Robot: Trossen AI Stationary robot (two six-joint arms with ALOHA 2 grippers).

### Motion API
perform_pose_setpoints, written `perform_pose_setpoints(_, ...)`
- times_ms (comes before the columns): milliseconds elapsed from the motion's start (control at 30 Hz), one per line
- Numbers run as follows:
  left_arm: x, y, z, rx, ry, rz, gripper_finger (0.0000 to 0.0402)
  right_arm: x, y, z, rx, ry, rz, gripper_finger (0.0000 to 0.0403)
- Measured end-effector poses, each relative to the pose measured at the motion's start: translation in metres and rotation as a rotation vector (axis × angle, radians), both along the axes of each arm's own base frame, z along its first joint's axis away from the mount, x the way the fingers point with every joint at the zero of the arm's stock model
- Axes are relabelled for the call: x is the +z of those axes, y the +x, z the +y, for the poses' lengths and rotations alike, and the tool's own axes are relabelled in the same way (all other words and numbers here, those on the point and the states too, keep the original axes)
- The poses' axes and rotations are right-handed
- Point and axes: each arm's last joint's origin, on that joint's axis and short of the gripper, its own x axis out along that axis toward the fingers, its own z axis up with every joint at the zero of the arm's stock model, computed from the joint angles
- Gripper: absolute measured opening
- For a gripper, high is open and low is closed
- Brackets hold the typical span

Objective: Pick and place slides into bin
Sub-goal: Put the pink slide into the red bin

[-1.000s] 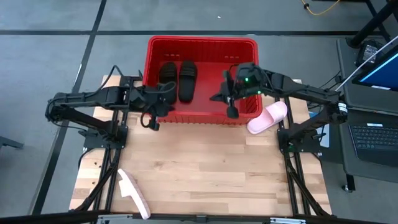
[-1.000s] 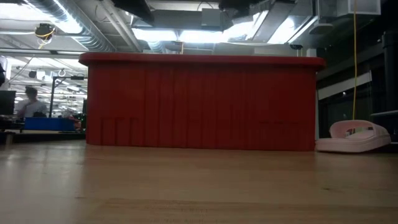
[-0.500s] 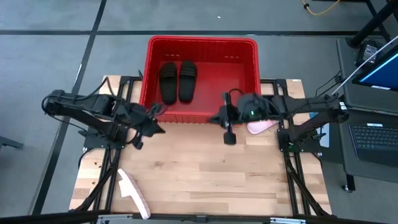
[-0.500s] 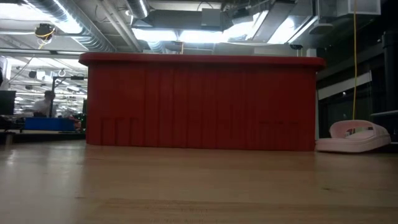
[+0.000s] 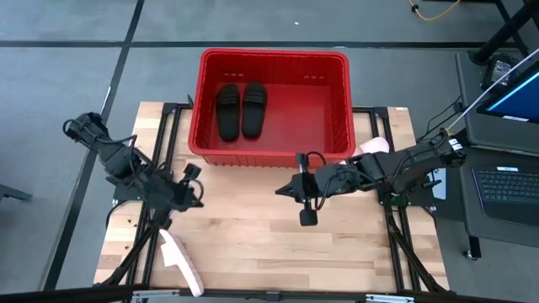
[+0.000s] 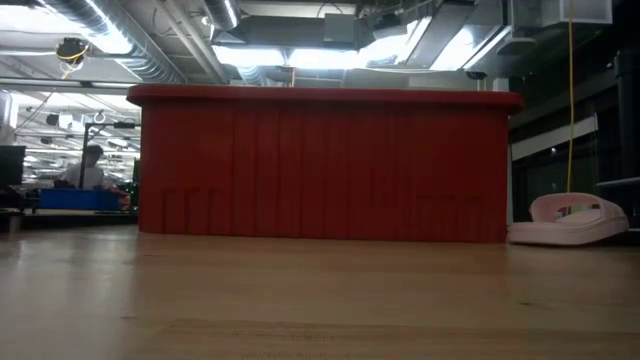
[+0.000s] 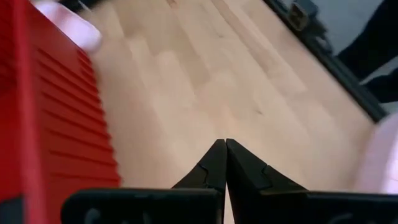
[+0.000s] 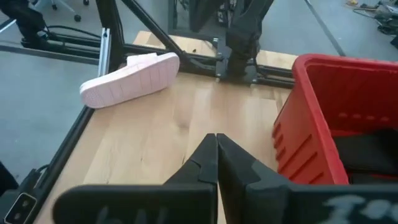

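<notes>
Both arms had pulled back from the bin (image 5: 274, 59) over the last second, leaving its near wall and ending above the bare wood of the desk (image 5: 278, 240).

The desk carried the red bin at its far edge, its slotted front wall filling most of the low view. Inside it, toward the left wall, the two black slides (image 5: 240, 109) lay side by side.

The left arm reached in from the desk's left edge, its end effector (image 5: 192, 187) high over the wood near the left front; in its wrist view the two fingers (image 7: 211, 168) were pressed together with nothing between them. The right arm stretched across from the right, its end effector (image 5: 296, 187) above the desk just in front of the bin's near wall, its fingers (image 8: 208, 158) likewise pressed together and empty.

One pink slide (image 5: 375, 147) lay on the desk just beside the bin's right front corner, partly hidden under the right arm. The other pink slide (image 5: 181, 261) rested on its edge near the desk's front left corner, well apart from the bin.
</notes>
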Motion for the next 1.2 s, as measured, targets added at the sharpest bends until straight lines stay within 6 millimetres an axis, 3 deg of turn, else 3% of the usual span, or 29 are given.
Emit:
perform_pose_setpoints(233,-0.003,-0.014,-0.019,0.041,-0.078,0.136,0.0001,0.005,0.002,0.002,0.004,0.011,-0.053,0.0004)
perform_pose_setpoints(567,0.009,-0.021,-0.051,0.041,-0.051,0.446,0.0001,0.006,0.005,-0.005,-0.008,-0.003,-0.069,0.0004)
perform_pose_setpoints(767,0.01,-0.023,-0.061,0.078,-0.075,0.474,0.0004,0.006,0.006,-0.01,-0.024,-0.003,-0.07,0.0004)
perform_pose_setpoints(1200,0.009,-0.021,-0.062,0.212,-0.134,0.473,0.0006,0.006,0.008,-0.016,-0.04,0.0,-0.068,0.0004)
